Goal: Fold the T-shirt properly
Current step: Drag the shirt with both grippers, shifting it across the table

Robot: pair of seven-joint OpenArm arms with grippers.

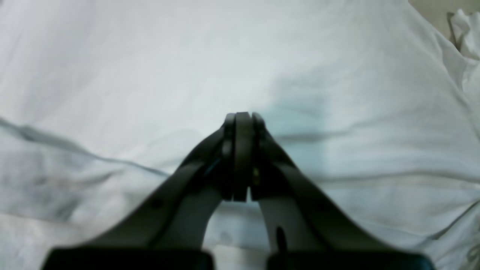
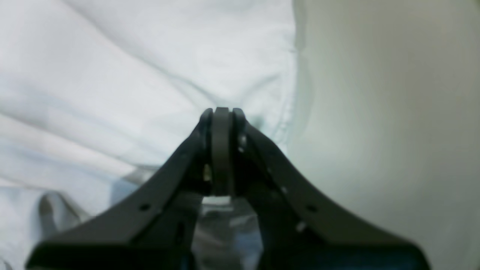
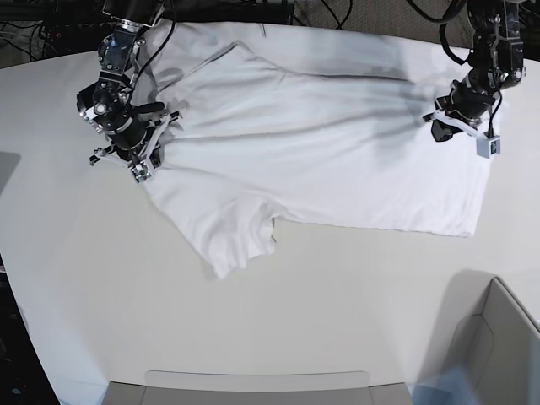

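The T-shirt (image 3: 321,160) lies spread flat across the far half of the counter (image 3: 253,321), one short sleeve (image 3: 236,240) pointing toward the near edge. The right tool (image 2: 222,112) sits at the shirt's shoulder end, its tips pressed together with nothing between them, just beside the cloth's edge. The left tool (image 1: 243,116) hangs over the shirt's hem end, its tips likewise pressed together above wrinkled fabric, holding no cloth.

We are seeing the T-shirt (image 3: 337,160) showing plain white, with no print and only grey creases; the tabletop (image 3: 253,312) is looking a smooth off-white; the left gripper (image 1: 243,117) and right gripper (image 2: 222,111) are showing matte black.
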